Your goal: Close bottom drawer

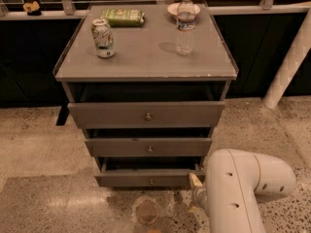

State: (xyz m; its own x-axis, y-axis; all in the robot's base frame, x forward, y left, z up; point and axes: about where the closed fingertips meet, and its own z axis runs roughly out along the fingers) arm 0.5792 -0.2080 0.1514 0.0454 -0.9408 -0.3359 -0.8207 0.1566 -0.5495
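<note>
Grey three-drawer cabinet (221, 88) with a white robot arm (243, 188) low at its right front.
The bottom drawer (141, 179), at floor level, stands pulled out a little. The tool (195, 181) sits at the right end of its front panel, seemingly touching it; it is fully open. A can (103, 38), a bottle (185, 25) and a green packet (123, 16) rest on the worktop (146, 57).

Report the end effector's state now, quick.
End effector: low by the right end of the bottom drawer, mostly hidden behind the arm; fully open.
</note>
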